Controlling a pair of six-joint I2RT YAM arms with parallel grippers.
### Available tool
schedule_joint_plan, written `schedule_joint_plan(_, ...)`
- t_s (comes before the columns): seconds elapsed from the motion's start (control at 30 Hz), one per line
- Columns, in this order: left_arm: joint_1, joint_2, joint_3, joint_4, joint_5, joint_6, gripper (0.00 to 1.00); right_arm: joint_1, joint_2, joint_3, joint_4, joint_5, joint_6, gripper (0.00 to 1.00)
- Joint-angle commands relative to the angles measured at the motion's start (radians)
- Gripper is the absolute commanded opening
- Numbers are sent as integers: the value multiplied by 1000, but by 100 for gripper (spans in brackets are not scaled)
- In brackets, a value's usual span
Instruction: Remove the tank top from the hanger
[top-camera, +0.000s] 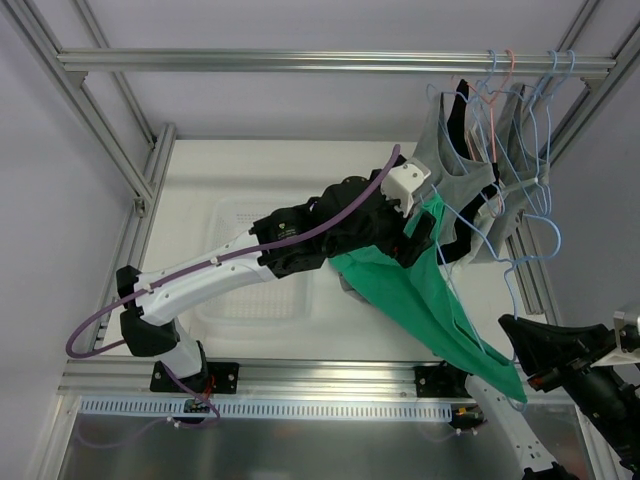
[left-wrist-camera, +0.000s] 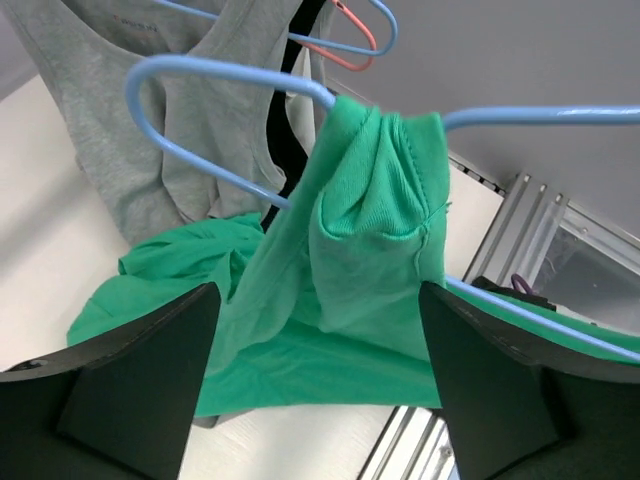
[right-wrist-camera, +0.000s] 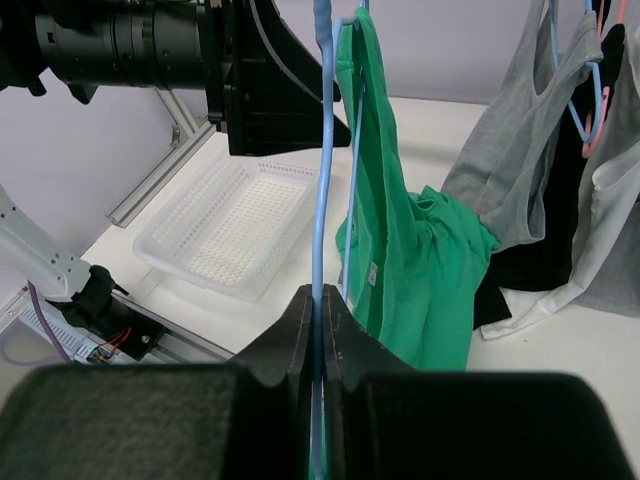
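Observation:
A green tank top (top-camera: 420, 300) hangs by both straps on a light blue hanger (top-camera: 507, 290), with its body drooping toward the table. In the left wrist view one strap (left-wrist-camera: 380, 190) is bunched over the hanger's wire (left-wrist-camera: 240, 68). My left gripper (top-camera: 415, 235) is open, and its fingers (left-wrist-camera: 130, 390) stand wide on either side of the green cloth just below the strap. My right gripper (top-camera: 515, 335) is shut on the hanger's wire (right-wrist-camera: 319, 150) at the near right. The green top (right-wrist-camera: 400, 230) hangs just past that wire.
Grey (top-camera: 450, 150), black and white tops hang on blue and pink hangers from the metal rail (top-camera: 300, 62) at the back right. They are close behind the green top (left-wrist-camera: 110, 90). A white perforated basket (top-camera: 240, 215) lies on the table under my left arm, and it also shows in the right wrist view (right-wrist-camera: 230, 225).

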Motion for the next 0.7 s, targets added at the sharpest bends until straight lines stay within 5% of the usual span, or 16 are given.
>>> schedule_joint_plan(0.0,-6,-17,65,66,-27,28,81,6,2,15,25,-40,11,0)
schedule_joint_plan(0.2,-6,-1,68,100,-36,33,74,8,1,12,33,-60,16,0)
schedule_joint_plan(0.33,-6,6,65,123,-25,22,60,8,1,7,35,-70,17,0)
schedule_joint_plan(0.53,-6,-1,64,147,-118,-5,0,8,-18,-23,32,-40,5,0)
schedule_joint_plan(0.67,-6,-41,36,150,-301,-66,0,14,-27,-45,-7,-13,-29,0)
